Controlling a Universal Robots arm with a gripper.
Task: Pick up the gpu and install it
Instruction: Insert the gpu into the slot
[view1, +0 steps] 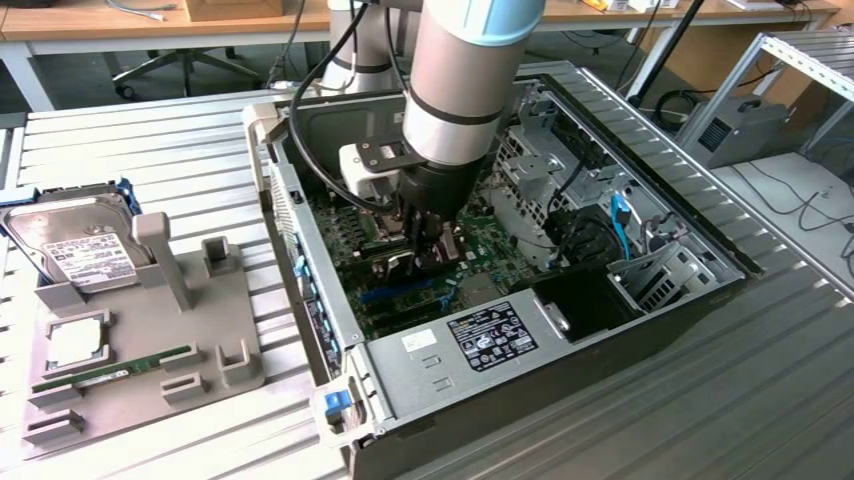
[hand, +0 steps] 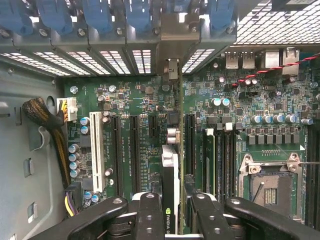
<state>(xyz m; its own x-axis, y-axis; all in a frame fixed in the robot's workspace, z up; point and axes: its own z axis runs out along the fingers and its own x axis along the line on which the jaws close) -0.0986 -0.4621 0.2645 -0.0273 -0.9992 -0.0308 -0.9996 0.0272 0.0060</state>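
Ribbed grey metal tabletop (view1: 160, 150) carries an open black and silver desktop computer case (view1: 320, 300) lying on its side, with desks and cables behind it. On the exterior view's left sits a grey plastic parts holder (view1: 147, 330). It bears a silver hard drive with a white label (view1: 80, 245) and a narrow green RAM stick (view1: 114, 372).

A silver and grey robot arm (view1: 461, 90) reaches down into the case, and its black gripper (view1: 430, 250) is low over the green motherboard (hand: 140, 100). In the wrist view the two black fingers (hand: 150, 210) are clamped on the gpu (hand: 170, 165), a thin card seen edge-on with a black face and a green logo. The card stands upright between the jaws, lined up along the long black expansion slots (hand: 135, 150). Its far end points at the rear slot openings below the row of blue latches (hand: 95, 15). Whether its lower edge sits in a slot cannot be told. A white slot (hand: 96, 150) lies to one side of the card, and the empty metal-framed processor socket (hand: 267, 185) lies to the other.
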